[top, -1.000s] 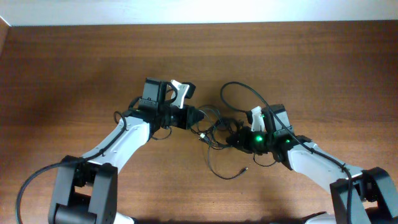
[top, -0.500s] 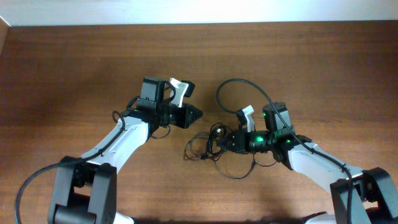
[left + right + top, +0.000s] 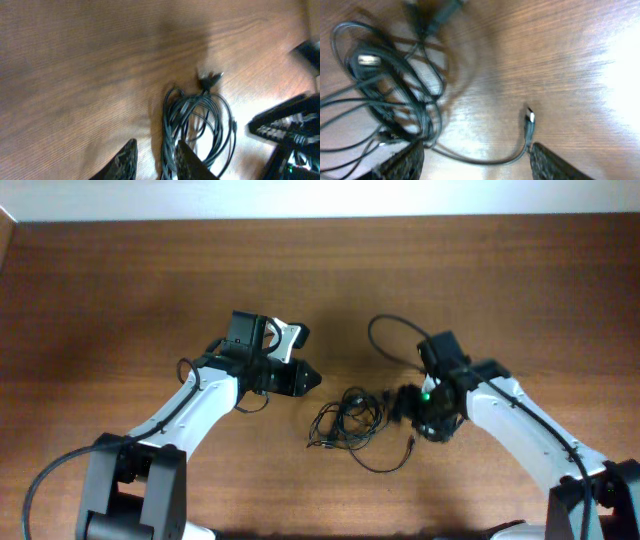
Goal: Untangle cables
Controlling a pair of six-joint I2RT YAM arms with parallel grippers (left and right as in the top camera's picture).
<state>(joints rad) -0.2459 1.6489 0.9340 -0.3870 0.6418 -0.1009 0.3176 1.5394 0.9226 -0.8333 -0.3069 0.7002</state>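
The cables (image 3: pixel 345 420) lie in a loose tangled heap on the wooden table (image 3: pixel 150 300), between the two arms. A plug end (image 3: pixel 410 445) trails out at the lower right. My left gripper (image 3: pixel 308 378) hangs just up-left of the heap. In the left wrist view the left gripper (image 3: pixel 156 162) is open, with strands of the cables (image 3: pixel 200 120) running beside its right finger. My right gripper (image 3: pixel 476 165) is wide open over a single strand with a plug (image 3: pixel 530 119); the bundle (image 3: pixel 385 95) lies to its left.
Thicker black cables hang by the arm bases at the lower left (image 3: pixel 50 470). The table's far edge meets a white wall (image 3: pixel 320 200) at the top.
The right gripper has opened and let go of the cables, which dropped into a heap. The left arm drew back slightly; the right arm swung right and turned downward.
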